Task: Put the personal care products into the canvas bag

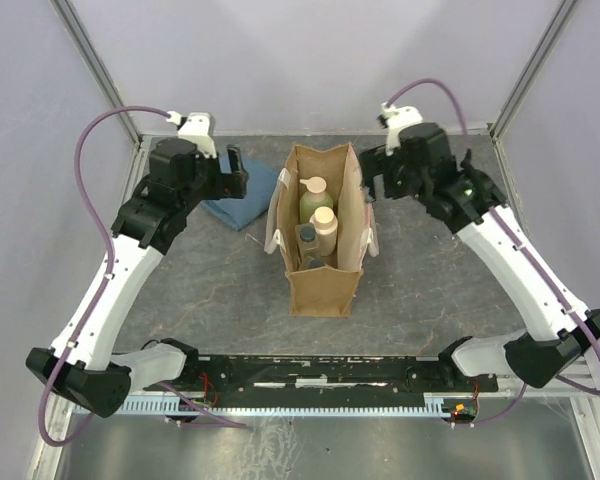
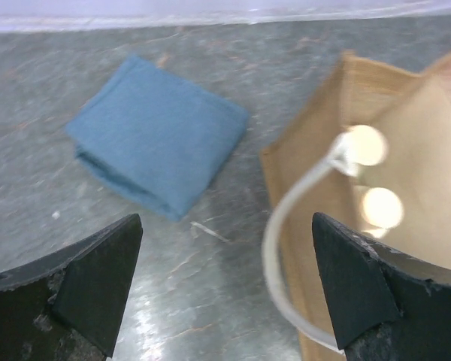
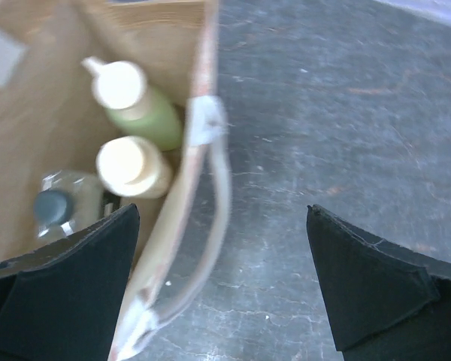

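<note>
The tan canvas bag (image 1: 323, 290) stands upright at the table's middle with cream strap handles. Inside it stand the pale green pump bottle (image 1: 312, 195), the cream cylindrical bottle (image 1: 325, 228) and two clear dark-capped bottles (image 1: 307, 240). The right wrist view shows the green bottle (image 3: 139, 105), the cream bottle (image 3: 131, 167) and one dark-capped bottle (image 3: 56, 209) in the bag. My left gripper (image 1: 236, 170) is open and empty, left of the bag above the table. My right gripper (image 1: 372, 172) is open and empty, just right of the bag's rim (image 3: 203, 68).
A folded blue cloth (image 1: 242, 200) lies left of the bag; it also shows in the left wrist view (image 2: 154, 135). A bag handle (image 2: 286, 226) hangs between the left jaws' view. Metal frame posts stand at the far corners.
</note>
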Controlling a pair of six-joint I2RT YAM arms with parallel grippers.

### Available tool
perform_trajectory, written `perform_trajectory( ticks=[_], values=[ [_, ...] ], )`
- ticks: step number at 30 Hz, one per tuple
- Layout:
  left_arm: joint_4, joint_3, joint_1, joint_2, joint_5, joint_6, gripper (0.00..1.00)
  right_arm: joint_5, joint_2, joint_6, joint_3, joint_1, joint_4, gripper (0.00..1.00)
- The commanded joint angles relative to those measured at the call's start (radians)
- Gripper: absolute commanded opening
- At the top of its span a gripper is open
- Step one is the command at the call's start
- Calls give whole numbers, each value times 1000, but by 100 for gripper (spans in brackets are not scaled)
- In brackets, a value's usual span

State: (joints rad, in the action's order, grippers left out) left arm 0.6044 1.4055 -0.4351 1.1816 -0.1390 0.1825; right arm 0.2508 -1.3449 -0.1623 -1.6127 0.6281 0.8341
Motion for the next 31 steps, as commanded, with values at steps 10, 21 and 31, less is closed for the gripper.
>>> perform_trajectory(
  ticks=[10, 21, 31],
  values=[
    [-82, -255, 189, -37, -52, 48, 100, -133, 37, -75, 328, -458, -160, 100],
    [-187, -415, 189, -139, -112, 110, 99, -21, 132, -97, 625, -497, -380, 100],
    [-216, -469, 188, -118, -73, 95, 100, -9, 98, -96, 768, -501, -521, 100]
  ],
)
